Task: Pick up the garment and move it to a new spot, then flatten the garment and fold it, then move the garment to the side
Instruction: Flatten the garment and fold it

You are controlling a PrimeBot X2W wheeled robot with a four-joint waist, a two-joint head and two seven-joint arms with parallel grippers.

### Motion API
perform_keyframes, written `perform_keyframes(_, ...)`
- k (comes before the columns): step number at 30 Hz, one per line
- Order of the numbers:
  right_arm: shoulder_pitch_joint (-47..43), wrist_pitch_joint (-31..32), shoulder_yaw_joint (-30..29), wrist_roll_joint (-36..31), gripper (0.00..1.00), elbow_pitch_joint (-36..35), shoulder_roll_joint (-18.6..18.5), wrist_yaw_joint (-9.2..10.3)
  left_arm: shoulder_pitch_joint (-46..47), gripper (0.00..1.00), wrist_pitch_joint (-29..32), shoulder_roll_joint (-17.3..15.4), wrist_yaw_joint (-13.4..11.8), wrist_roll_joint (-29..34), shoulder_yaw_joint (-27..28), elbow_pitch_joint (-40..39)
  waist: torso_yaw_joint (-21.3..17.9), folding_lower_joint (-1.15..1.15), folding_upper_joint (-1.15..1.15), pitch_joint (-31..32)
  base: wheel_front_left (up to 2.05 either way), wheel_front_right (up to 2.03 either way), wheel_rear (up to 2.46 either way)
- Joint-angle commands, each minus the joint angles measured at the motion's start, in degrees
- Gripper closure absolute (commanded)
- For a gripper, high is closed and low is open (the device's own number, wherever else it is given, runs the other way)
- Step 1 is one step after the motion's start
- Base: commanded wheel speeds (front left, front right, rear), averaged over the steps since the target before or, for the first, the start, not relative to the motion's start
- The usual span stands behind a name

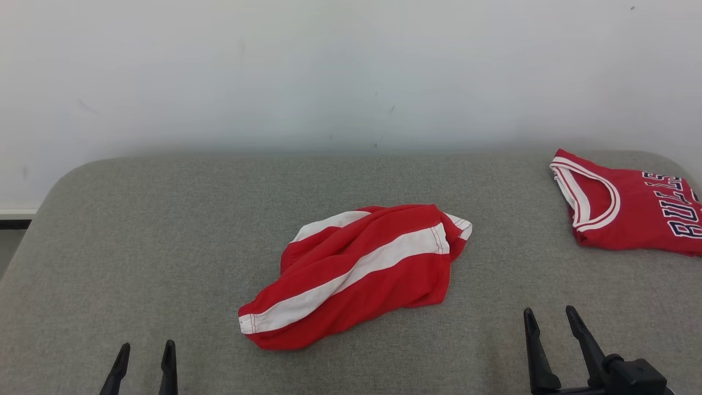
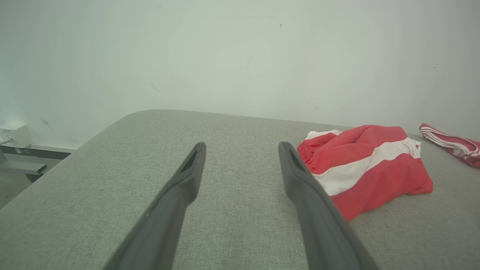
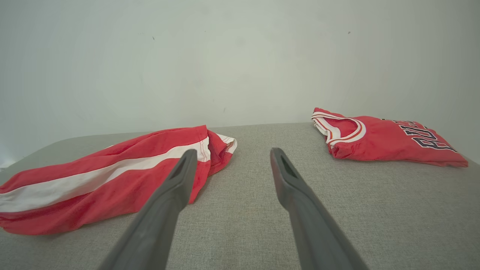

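dark fingers first: left claw (image 1: 147,344) sits at the near edge, low on the left, spread wide and holding nothing. over on the right, right claw (image 1: 549,310) reaches a touch further in, also wide apart, also empty. both are over bare grey fabric worktop (image 1: 164,230). next up, mid-worktop, the garment (image 1: 362,274): red with a broad white stripe, looks like shorts, crumpled in a loose heap. it lies between the two claws and beyond their tips, touched by neither. further back, at the far right corner, a red jersey (image 1: 630,211) with white trim and dark lettering lies folded, well apart from the garment. behind it all, a pale wall (image 1: 329,71).
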State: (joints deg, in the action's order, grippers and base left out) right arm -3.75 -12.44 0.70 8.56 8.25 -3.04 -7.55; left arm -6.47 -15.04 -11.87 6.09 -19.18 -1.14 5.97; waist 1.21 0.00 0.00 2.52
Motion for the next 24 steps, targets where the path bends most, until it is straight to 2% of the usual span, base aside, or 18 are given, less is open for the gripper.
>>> perform_keyframes(1, -0.5, -0.1, -0.1, 0.4, 0.0, 0.0, 0.0, 0.16, -0.6, 0.0, -0.2, 0.2, 0.3, 0.7, 0.1, 0.1, 0.0, 0.0, 0.0, 0.0, 0.0, 0.0, 0.0)
perform_keyframes(24, -0.9, -0.1, -0.3, 0.5, 0.0, 0.5, 0.1, 0.16, -0.9, 0.0, -0.2, 0.4, 0.9, 1.1, 1.0, 0.8, 0.1, 0.0, 0.0, 0.3, 0.0, 0.0, 0.0)
